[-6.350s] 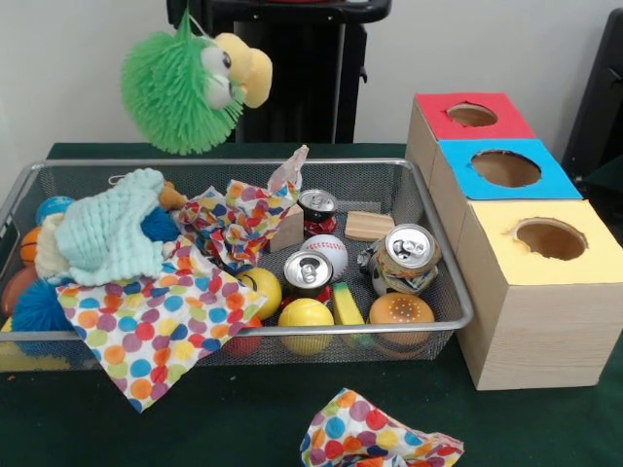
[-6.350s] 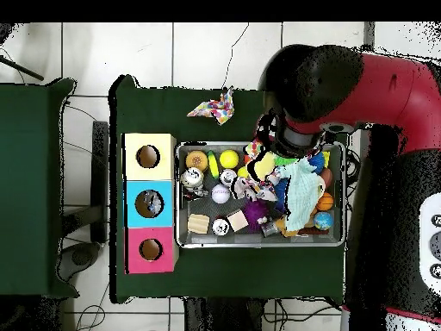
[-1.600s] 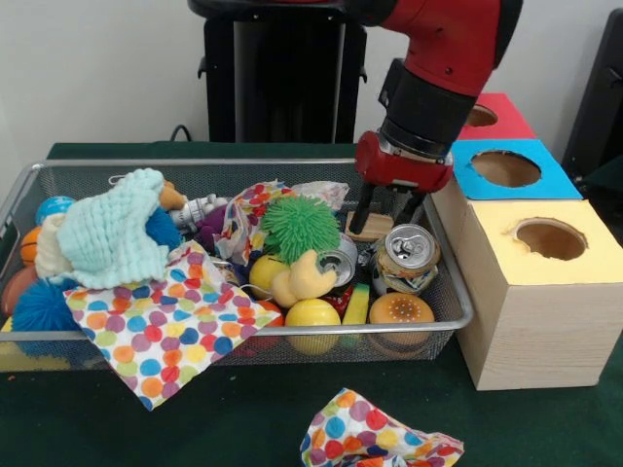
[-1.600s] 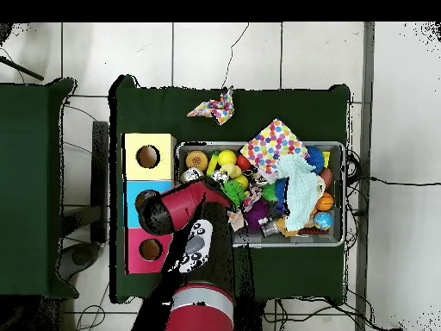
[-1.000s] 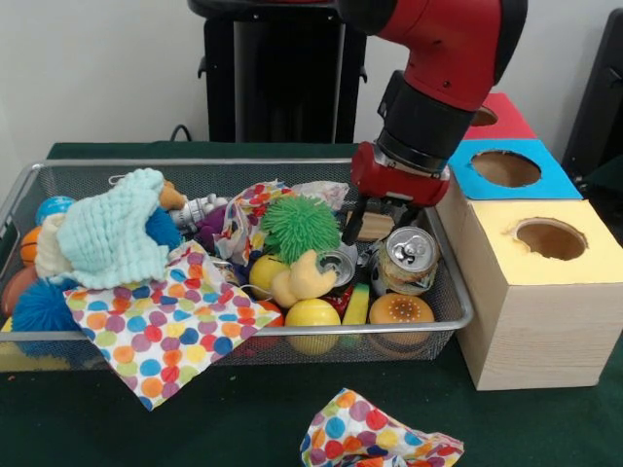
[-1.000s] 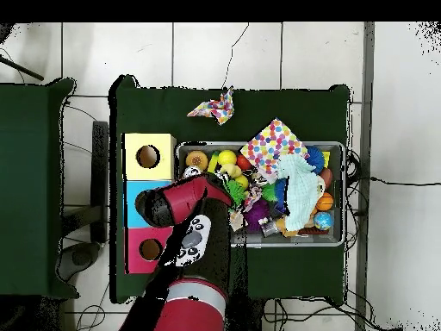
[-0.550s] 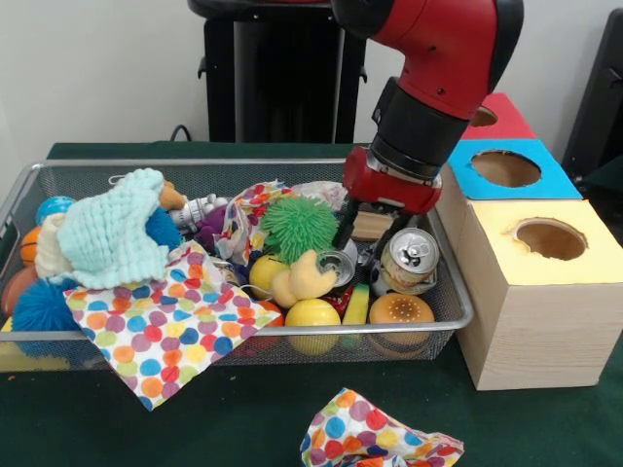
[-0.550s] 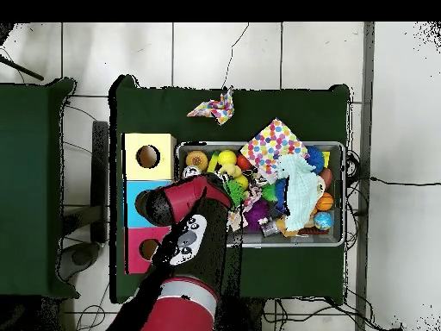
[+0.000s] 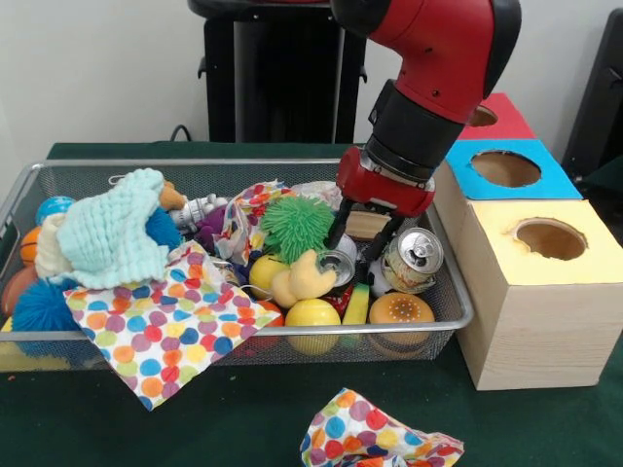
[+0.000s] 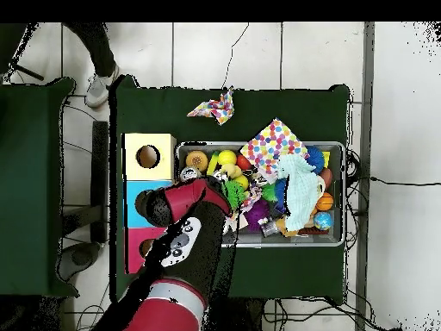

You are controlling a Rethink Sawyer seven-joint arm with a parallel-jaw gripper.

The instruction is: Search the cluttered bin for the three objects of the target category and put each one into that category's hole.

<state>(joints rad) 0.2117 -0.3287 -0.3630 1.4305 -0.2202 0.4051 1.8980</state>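
In the wire bin's [image 9: 458,309] crowded right end the claw [image 9: 361,236] hangs open just above a small upright can [image 9: 339,269], with a tilted can [image 9: 410,261] beside it, so a descending finger could clip either rim and topple it.
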